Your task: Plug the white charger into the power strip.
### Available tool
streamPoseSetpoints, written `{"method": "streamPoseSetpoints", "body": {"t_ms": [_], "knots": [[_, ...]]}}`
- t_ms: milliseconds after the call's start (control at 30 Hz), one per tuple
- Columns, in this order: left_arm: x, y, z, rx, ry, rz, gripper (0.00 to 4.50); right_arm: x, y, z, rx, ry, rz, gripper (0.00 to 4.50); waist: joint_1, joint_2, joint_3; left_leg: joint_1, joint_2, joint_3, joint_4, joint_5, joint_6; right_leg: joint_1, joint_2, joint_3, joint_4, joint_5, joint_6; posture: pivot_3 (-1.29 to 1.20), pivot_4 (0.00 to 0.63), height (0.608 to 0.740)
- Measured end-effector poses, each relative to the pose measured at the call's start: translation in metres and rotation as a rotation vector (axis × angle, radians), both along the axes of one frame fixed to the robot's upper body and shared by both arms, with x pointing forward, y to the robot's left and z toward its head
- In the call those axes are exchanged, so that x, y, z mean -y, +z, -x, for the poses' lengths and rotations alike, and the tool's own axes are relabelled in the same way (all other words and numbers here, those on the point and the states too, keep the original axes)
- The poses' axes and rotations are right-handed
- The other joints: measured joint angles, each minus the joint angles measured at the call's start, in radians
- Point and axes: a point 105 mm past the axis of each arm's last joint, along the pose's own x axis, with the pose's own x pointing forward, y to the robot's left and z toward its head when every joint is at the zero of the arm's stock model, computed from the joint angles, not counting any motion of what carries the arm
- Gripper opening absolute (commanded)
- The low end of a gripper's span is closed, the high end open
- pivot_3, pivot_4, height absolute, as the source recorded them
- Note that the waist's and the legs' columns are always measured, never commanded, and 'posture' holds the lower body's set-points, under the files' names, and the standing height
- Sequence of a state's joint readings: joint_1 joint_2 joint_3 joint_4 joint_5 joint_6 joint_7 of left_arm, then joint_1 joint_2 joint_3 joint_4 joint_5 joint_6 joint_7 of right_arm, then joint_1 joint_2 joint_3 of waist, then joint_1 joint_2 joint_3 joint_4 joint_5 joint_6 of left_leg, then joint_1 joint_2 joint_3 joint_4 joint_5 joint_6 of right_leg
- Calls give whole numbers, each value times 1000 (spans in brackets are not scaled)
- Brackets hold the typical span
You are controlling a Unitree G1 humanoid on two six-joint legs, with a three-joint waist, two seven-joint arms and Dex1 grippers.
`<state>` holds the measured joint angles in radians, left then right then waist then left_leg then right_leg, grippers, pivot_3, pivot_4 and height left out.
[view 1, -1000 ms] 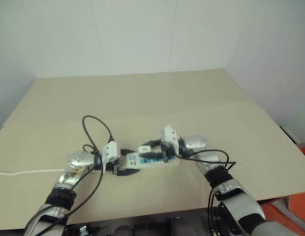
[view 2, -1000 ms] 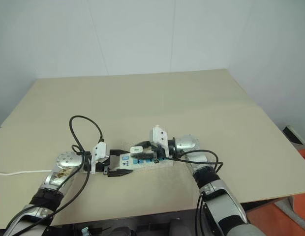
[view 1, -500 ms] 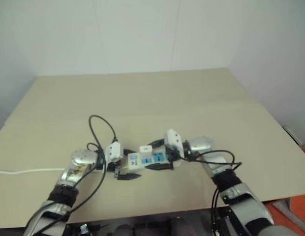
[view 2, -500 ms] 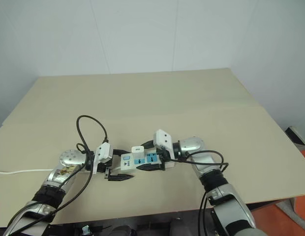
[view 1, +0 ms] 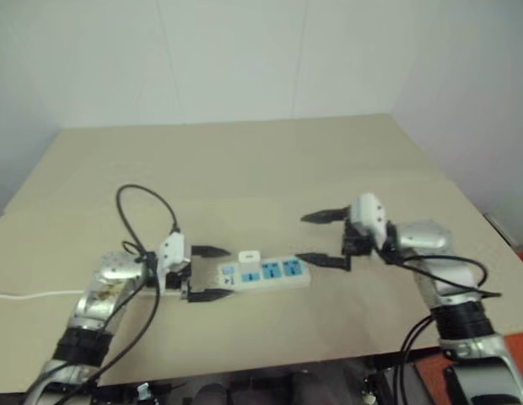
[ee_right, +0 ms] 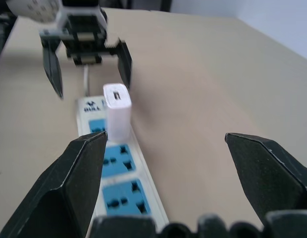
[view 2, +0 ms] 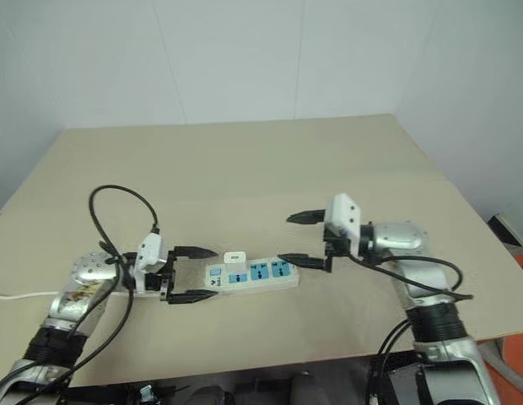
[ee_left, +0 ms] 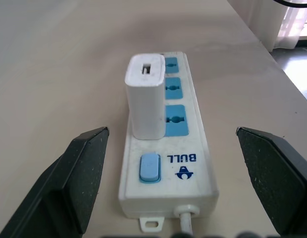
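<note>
Now lying flat on the tan table (view 2: 245,160), a little toward 6 o'clock from its middle: power strip (view 2: 250,275), long axis running from 9 to 3 o'clock, cord end and small blue switch (ee_left: 149,167) at 9 o'clock. Plugged upright into the strip, just beside the switch: white charger (view 2: 235,257), standing on the socket nearest the cord end, slot on its top face turned up. Past it, toward 3 o'clock, two blue socket faces in a row. At 9 o'clock of the strip, left gripper (view 2: 194,273) pointing along the strip toward 3 o'clock, black fingers (view 2: 196,251) spread wide, one to each side of the cord end, touching neither strip nor charger. At 3 o'clock of the strip, right gripper (view 2: 302,239) raised above the table, pointing back toward 9 o'clock, also spread wide and holding nothing; lower finger (view 2: 301,260) near the far end of the strip, whether touching it cannot be told; upper finger well above. Seen along the left fingers: charger square on its socket, strip centred between the two pads with a gap on each side. Trailing off toward 9 o'clock across the table edge: thin white cord (view 2: 17,296). Looping up above the left wrist: black cable (view 2: 118,196).
</note>
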<state>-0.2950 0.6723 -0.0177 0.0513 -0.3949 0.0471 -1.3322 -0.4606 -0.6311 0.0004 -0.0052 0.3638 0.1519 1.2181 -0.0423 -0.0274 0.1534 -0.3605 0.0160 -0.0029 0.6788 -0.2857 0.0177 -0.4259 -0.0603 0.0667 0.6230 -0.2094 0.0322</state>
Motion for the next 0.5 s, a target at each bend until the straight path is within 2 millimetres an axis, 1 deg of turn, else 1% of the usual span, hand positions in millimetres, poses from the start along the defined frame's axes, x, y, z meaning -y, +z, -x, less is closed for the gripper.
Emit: {"method": "streamPoseSetpoints", "body": {"t_ms": [167,267,300,400,500], "knots": [[-24,19,11,5,84,7,4488,32,-3,5,-10,-152,-14,4500,0,-1,7,0,0,0,0,0,0,0,0,0,0,0,0,0,150,740],[-35,31,11,19,154,40,4488,45,2,4,15,-256,-66,4500,1,-1,9,1,0,0,0,0,0,0,0,0,0,0,1,0,150,740],[-38,35,9,27,186,55,4488,49,7,1,22,-304,-112,4500,1,-1,9,1,0,0,0,0,0,1,0,0,0,0,1,0,150,740],[-39,36,4,33,240,88,4488,56,20,-8,45,-427,-256,4500,0,-1,10,1,0,1,0,0,0,1,0,0,0,0,0,0,150,740],[-34,34,3,25,224,86,4488,59,31,-18,59,-516,-395,4500,-1,0,12,1,0,1,0,0,0,0,0,1,0,0,0,0,150,740]]}}
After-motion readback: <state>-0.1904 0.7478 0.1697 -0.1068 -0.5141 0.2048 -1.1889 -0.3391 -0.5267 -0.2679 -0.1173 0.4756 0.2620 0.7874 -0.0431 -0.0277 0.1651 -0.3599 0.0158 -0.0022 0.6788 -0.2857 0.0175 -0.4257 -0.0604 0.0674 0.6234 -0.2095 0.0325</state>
